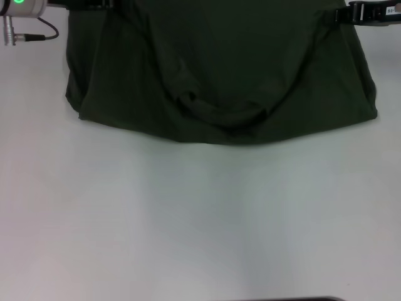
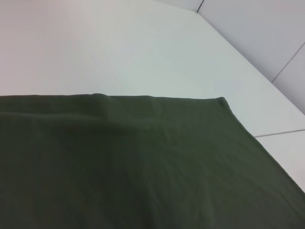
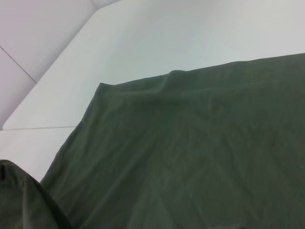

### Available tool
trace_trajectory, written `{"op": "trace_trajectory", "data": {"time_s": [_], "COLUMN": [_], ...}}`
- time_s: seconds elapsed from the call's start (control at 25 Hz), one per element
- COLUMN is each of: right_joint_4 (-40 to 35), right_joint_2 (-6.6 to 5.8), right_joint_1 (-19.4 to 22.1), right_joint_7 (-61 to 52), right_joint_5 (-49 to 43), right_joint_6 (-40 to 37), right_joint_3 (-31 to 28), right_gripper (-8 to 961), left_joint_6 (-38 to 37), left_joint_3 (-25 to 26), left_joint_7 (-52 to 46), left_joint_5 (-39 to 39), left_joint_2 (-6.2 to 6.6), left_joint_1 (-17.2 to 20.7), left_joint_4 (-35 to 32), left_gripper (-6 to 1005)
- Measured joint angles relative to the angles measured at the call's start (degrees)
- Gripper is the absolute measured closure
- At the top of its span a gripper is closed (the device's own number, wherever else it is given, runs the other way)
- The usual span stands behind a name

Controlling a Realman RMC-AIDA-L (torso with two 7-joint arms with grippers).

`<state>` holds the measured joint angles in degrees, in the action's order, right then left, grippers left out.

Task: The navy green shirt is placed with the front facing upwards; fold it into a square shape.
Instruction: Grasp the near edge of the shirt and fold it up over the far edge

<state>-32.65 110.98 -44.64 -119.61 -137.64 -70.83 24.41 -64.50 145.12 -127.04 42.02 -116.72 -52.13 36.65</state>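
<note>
The navy green shirt (image 1: 219, 75) lies at the far side of the white table (image 1: 200, 219), showing only plain dark green cloth with no lettering. Its far edge is raised at both corners and a curved fold sags in the middle toward the near hem. My left gripper (image 1: 97, 4) sits at the far left corner of the cloth, shut on it. At the far right corner my right gripper (image 1: 338, 16) is shut on the cloth's edge. Both wrist views show the shirt (image 2: 143, 167) (image 3: 190, 157) spreading away below each wrist, with no fingers in them.
A grey cable and plug (image 1: 31, 36) hang from the left arm beside the shirt's left side. White table surface spreads in front of the shirt. A dark strip (image 1: 282, 299) shows at the near edge. The table's corner (image 2: 200, 12) and floor appear beyond the cloth.
</note>
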Motion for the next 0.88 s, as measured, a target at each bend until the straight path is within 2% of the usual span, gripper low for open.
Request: {"op": "trace_trajectory", "data": {"time_s": [0.32, 0.48, 0.76, 0.88], "right_joint_4": [0.0, 0.1, 0.9, 0.9], "right_joint_2": [0.99, 1.38, 1.91, 2.16], "right_joint_1": [0.3, 0.4, 0.7, 0.9], "right_joint_7": [0.8, 0.8, 0.9, 1.4], "right_joint_5": [0.0, 0.2, 0.7, 1.5], "right_joint_6": [1.3, 2.1, 5.3, 6.3], "right_joint_3": [0.1, 0.1, 0.1, 0.1], "right_gripper": [884, 877, 865, 860], "left_joint_6": [1.2, 3.2, 7.4, 9.4], "left_joint_3": [0.0, -0.1, -4.3, -4.3], "left_joint_7": [0.1, 0.0, -0.2, -0.2], "left_joint_5": [0.0, -0.4, -0.1, -0.1], "left_joint_2": [-1.08, -2.07, -3.65, -4.22], "left_joint_1": [0.5, 1.0, 1.9, 2.2], "left_joint_4": [0.0, 0.0, -0.3, -0.3], "left_gripper": [966, 965, 965, 870]}}
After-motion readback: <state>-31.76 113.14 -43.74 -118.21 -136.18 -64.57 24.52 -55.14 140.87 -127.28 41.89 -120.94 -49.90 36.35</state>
